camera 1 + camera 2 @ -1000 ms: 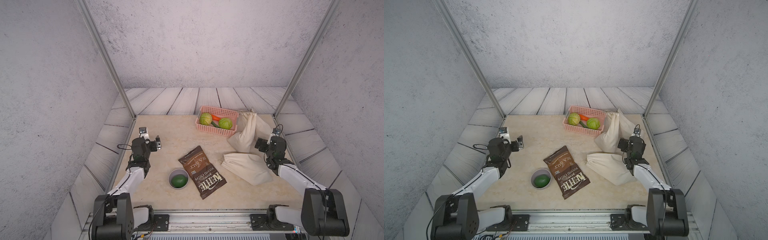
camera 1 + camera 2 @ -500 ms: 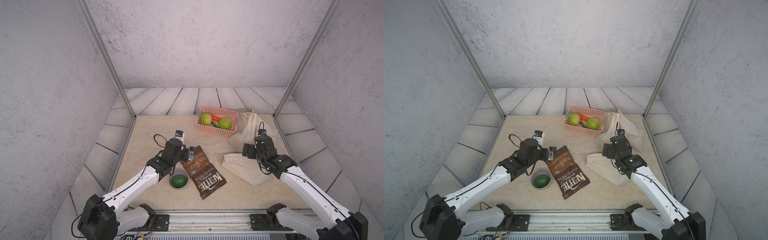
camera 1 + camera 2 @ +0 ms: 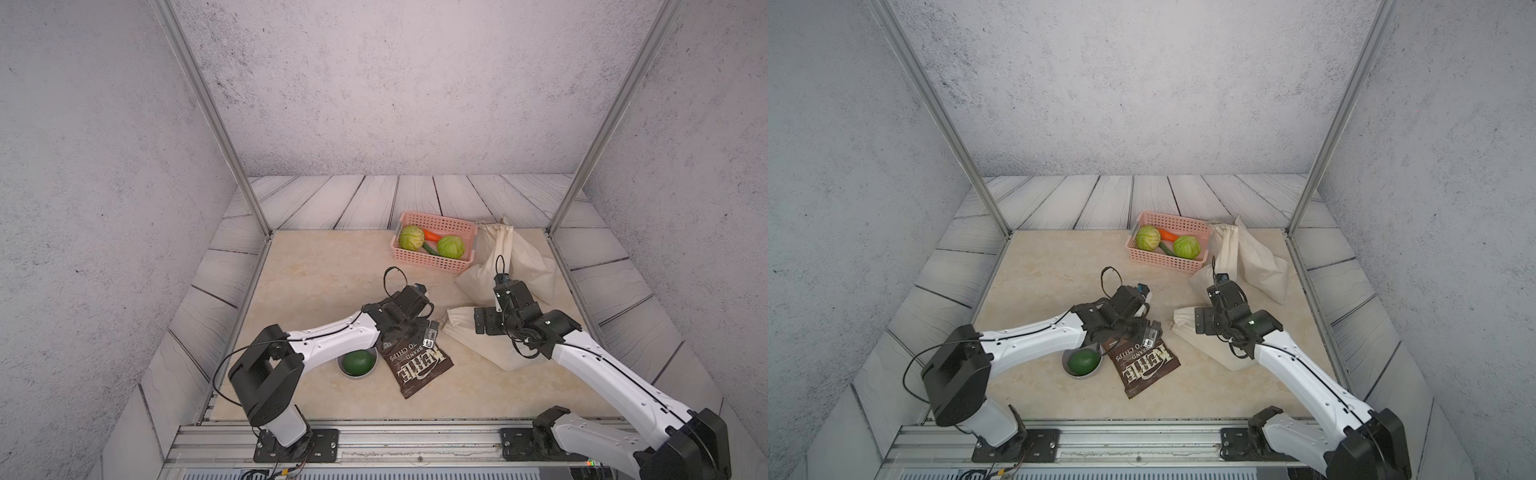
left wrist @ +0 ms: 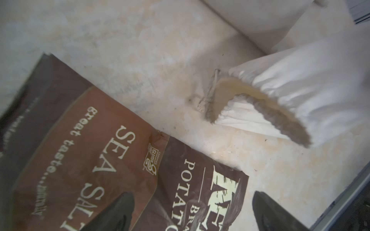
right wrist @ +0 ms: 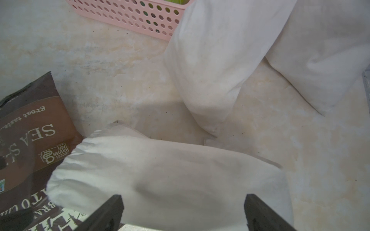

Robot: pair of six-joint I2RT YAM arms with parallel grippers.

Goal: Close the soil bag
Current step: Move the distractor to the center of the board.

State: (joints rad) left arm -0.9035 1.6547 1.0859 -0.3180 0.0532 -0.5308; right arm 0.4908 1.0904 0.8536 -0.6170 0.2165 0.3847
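Soil bag (image 3: 494,352) lying mouth-open just beside chip bag (image 3: 415,368), second sack (image 3: 528,266) and basket (image 3: 432,261) behind, both arms' jaws wide, empty

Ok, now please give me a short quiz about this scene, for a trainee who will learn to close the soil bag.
1. True or false: the left claw and the right claw both stand open.
2. What lies in the grey bowl? A) a carrot B) a green fruit C) nothing
3. Which printed package lies just beside the open mouth of the lying soil bag?

Key: 1 true; 2 B; 3 the chip bag.
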